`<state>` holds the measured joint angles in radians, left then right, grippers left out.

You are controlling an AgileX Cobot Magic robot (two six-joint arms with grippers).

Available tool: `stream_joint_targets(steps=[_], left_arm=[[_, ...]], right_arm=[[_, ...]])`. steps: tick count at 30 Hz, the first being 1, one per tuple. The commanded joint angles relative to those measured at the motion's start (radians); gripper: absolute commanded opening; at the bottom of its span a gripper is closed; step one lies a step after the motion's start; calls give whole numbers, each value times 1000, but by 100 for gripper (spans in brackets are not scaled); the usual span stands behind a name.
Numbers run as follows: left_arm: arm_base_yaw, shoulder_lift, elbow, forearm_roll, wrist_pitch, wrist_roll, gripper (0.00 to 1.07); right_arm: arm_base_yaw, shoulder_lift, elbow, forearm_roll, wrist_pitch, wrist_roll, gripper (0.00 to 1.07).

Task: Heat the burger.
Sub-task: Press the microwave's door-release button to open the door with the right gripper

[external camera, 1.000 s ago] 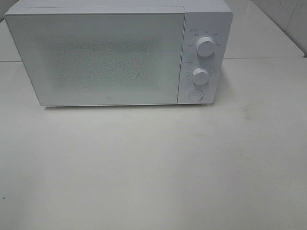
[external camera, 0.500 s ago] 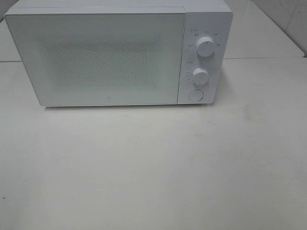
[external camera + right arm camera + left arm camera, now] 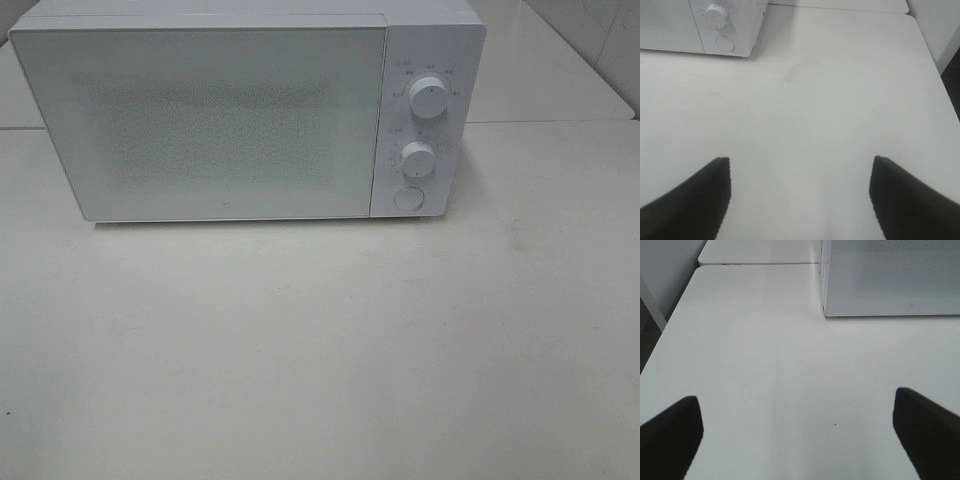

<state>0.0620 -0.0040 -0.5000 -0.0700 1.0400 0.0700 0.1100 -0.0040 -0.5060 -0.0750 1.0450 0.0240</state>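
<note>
Microwave [image 3: 230, 120] stood shut at twelve o'clock on the tabletop [image 3: 320, 350]; left end effector [image 3: 796, 412] and right end effector [image 3: 800, 167] gaped empty, likely ready for its door.

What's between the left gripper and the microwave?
Nothing but bare white table between the left gripper and the microwave, seen in the left wrist view.

The microwave [image 3: 250, 110] had a smooth white casing with a soft sheen. Its door [image 3: 210, 125] looked glassy, with a fine dotted mesh showing through. The knobs [image 3: 428, 97] seemed smooth white plastic. The table [image 3: 320, 350] was matt white and faintly scuffed. The left gripper [image 3: 795, 396] and right gripper [image 3: 800, 159] were dull matt black.
</note>
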Motion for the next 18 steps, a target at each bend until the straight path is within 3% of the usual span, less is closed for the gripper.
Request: stream_joint_targets(steps=[1, 6, 18], left_arm=[[0, -21, 2, 1, -1, -1, 98], [0, -21, 2, 1, -1, -1, 98], [0, -21, 2, 1, -1, -1, 98]], right_arm=[[-8, -27, -1, -3, -10, 7, 75], [-8, -22, -21, 2, -41, 9, 75], [-8, 129, 7, 12, -367, 26, 75]])
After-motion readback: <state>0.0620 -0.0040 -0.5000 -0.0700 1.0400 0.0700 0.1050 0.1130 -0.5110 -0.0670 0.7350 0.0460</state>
